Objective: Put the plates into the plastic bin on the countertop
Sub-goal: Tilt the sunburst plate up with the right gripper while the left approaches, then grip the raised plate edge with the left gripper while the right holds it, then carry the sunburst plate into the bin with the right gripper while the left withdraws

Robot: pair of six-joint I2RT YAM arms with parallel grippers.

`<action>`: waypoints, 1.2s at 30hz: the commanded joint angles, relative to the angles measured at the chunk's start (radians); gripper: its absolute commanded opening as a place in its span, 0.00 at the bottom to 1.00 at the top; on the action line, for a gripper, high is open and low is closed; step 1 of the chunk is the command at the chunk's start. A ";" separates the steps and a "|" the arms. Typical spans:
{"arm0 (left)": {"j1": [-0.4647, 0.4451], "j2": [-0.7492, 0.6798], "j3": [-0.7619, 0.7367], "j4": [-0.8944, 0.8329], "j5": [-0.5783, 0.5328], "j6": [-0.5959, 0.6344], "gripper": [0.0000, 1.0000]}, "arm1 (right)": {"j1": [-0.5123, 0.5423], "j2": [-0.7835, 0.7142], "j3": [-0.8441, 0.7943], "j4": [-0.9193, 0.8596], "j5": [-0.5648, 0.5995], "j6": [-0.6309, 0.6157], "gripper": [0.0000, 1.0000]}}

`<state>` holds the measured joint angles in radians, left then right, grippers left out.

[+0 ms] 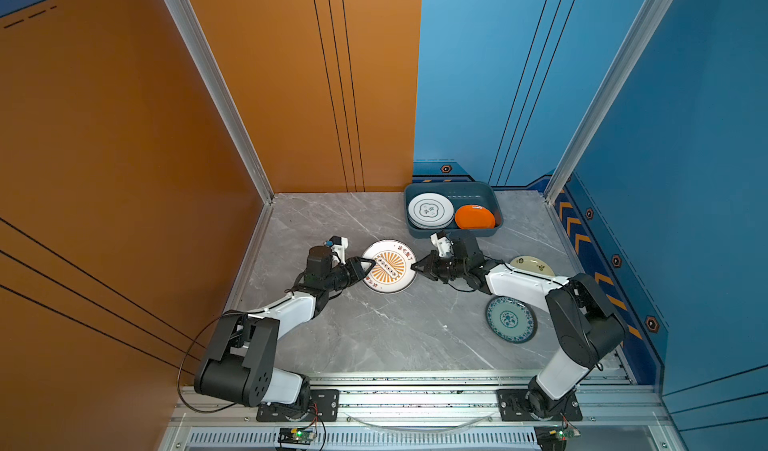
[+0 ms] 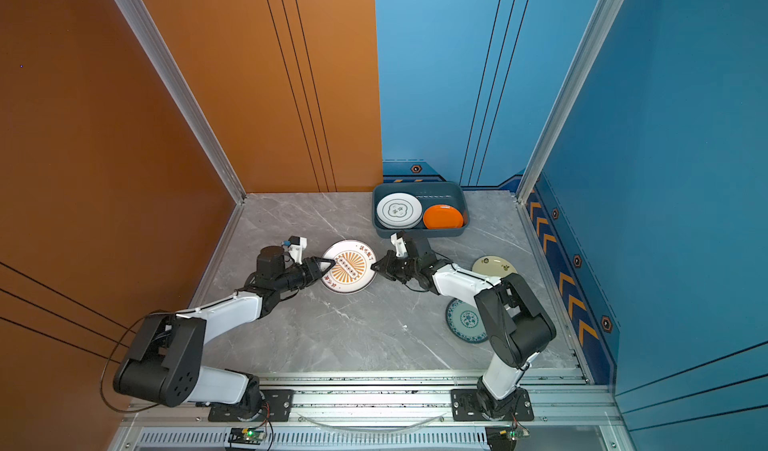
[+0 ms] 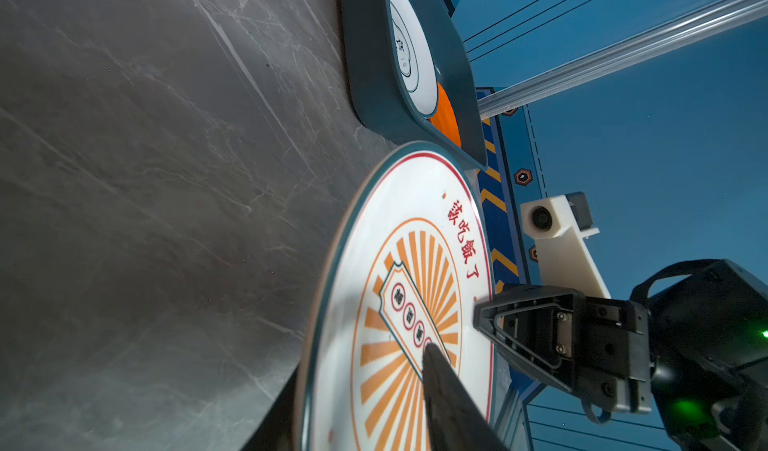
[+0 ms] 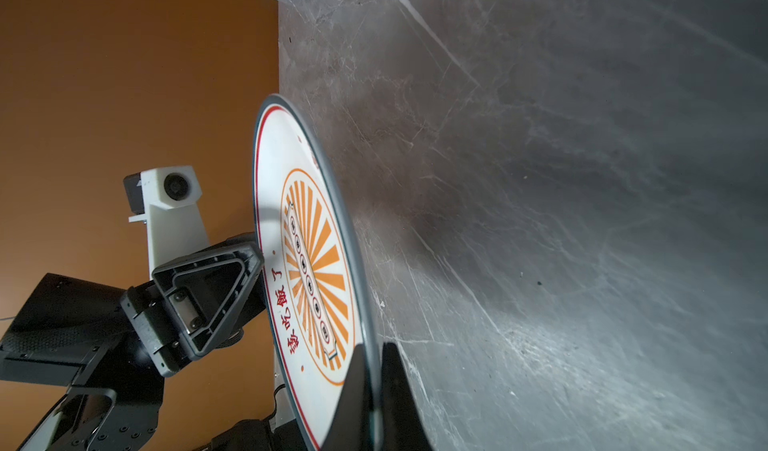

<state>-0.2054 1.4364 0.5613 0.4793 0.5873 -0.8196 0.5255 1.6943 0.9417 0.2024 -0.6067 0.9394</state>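
Holds the sunburst plate (image 1: 388, 267) at mid-frame by opposite rims, low over or on the countertop (image 1: 374, 336); cannot tell which. Pinches the right rim tight with the right gripper (image 1: 415, 267), clearest in the right wrist view. Straddles the left rim with the left gripper (image 1: 369, 265), narrowed, one finger over the painted face and the other beneath; cannot tell whether clamped. Finds the plastic bin (image 1: 486, 231) up and to the right of the plate, just beyond the right wrist, so probably favours the right arm as nearer. Offers no long axis, being round; takes the left-to-right line between the grippers instead. Reaches inward with both forearms low and elbows bent. Leaves a cream plate (image 1: 534, 265) and a teal floral plate (image 1: 511, 319) at right; shows an orange plate (image 1: 474, 217) and a white emblem plate (image 1: 430, 211) already binned.
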 commanded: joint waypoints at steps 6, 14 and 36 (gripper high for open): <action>-0.035 0.101 0.014 0.274 0.151 -0.112 0.17 | -0.016 0.006 -0.030 0.095 -0.040 0.010 0.00; -0.053 0.190 0.033 0.416 0.184 -0.192 0.03 | -0.028 0.005 -0.056 0.123 -0.052 0.010 0.00; -0.115 0.219 0.066 0.417 0.161 -0.202 0.01 | -0.005 0.095 -0.095 0.442 -0.126 0.133 0.14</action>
<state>-0.2756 1.6581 0.5926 0.8413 0.6861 -1.0679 0.4847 1.7767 0.8444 0.5812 -0.7116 1.0641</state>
